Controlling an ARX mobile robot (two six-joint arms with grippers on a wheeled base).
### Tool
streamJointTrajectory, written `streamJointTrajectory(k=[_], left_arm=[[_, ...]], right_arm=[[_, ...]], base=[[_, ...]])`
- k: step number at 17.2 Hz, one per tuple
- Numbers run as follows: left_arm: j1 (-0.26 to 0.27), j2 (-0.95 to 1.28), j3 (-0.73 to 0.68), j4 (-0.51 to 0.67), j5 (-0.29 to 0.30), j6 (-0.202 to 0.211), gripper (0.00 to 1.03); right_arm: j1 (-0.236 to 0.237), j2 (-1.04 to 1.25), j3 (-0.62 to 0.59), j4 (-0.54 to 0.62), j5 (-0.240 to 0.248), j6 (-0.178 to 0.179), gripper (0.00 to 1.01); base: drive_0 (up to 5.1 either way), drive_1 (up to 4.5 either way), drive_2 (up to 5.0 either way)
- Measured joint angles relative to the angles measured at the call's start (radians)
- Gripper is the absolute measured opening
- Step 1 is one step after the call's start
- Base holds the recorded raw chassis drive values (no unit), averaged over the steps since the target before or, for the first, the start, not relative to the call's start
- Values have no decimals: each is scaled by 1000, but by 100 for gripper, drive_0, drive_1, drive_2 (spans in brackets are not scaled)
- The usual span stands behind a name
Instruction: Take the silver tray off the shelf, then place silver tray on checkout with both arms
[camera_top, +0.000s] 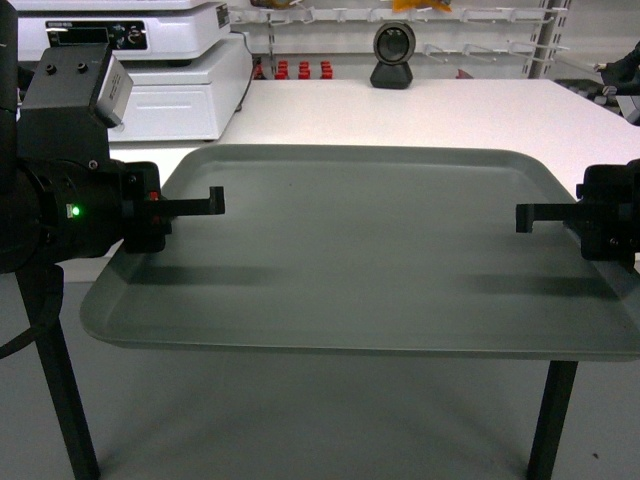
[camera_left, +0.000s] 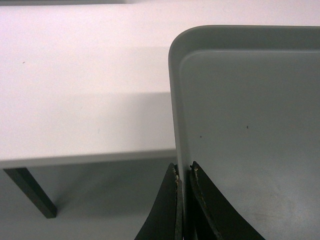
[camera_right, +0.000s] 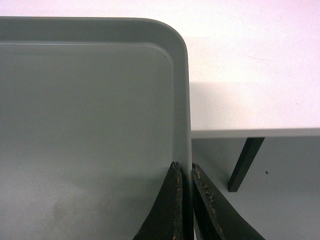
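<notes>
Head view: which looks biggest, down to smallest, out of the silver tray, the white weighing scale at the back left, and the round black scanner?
1. Silver tray, though it is nearest the camera.
2. White weighing scale.
3. Round black scanner, farthest back.

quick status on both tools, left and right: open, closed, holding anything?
Left tool: closed on the left rim of the silver tray.
Right tool: closed on the tray's right rim.
</notes>
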Motion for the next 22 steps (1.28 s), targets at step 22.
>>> streamJointTrajectory(k=[22], left_arm=[[0, 1, 1, -2, 0, 0, 3]], right_arm=[[0, 2, 1, -4, 0, 0, 3]], base=[[-2, 282, -286]])
